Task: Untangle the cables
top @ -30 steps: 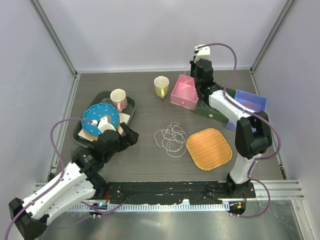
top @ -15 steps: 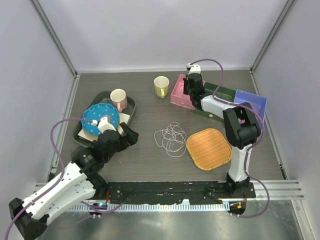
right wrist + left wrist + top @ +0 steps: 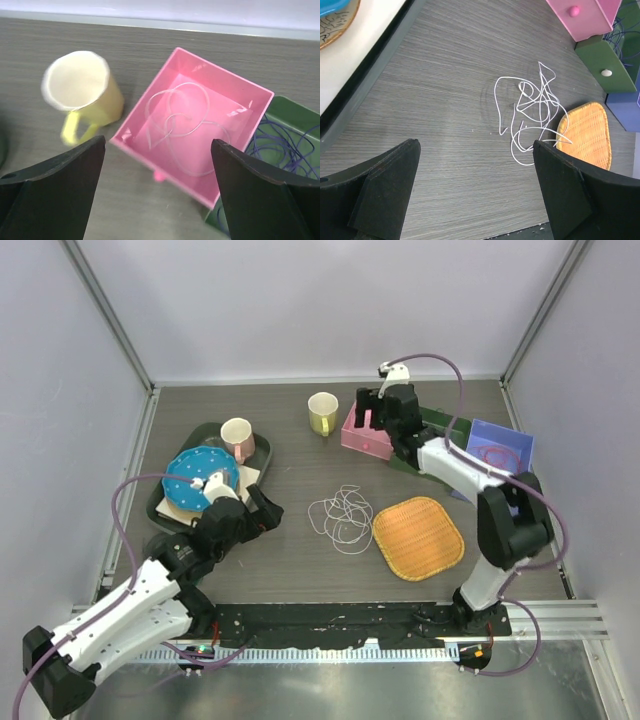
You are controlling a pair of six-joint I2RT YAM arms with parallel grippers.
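Lying loose on grey wood-grain worktop (image 3: 290, 440), tangle of thin white cable (image 3: 342, 515) sat just beside orange woven square tray (image 3: 418, 537), on tray's left-arm side, clear of both claws. Left claw (image 3: 474, 150) hovered near tangle, fingers spread wide, empty. Beyond tray, right claw (image 3: 157, 145) hung over open pink plastic box (image 3: 227, 87) holding pale cable loops (image 3: 180, 117); likewise spread, empty. Purple cable (image 3: 280, 145) lay in adjoining dark green box (image 3: 295, 117).
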